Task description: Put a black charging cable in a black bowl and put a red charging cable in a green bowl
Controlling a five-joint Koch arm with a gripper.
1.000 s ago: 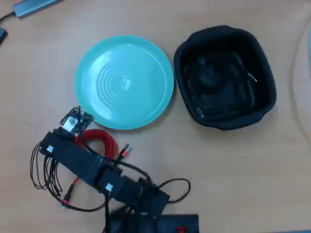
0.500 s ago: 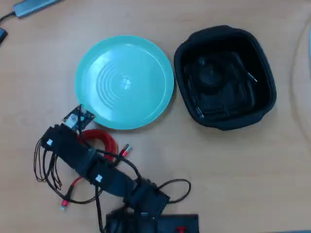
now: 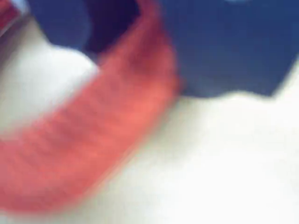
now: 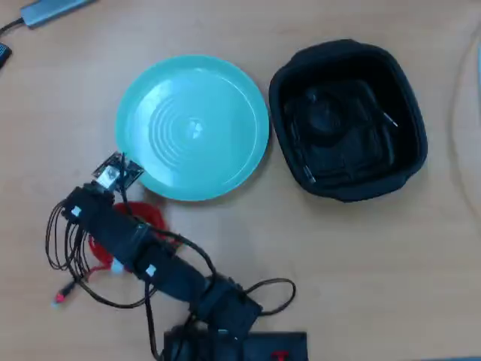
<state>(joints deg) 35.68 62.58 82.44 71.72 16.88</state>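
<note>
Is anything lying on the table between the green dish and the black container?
No. In the overhead view only a narrow strip of bare wooden table separates the green bowl from the black bowl.

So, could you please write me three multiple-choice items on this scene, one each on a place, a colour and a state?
1. In the overhead view, where is the red charging cable?
A. in the green bowl
B. on the table under the arm
C. in the black bowl

2. What colour is the round dish?
A. turquoise-green
B. yellow
C. white

3. What lies in the black bowl?
A. nothing
B. a red coil
C. the black charging cable

Answers:
1 B, red loops show beside the arm, below the green bowl.
2 A, its surface is plainly turquoise-green.
3 C, a dark coil with small plug ends sits inside.
</note>
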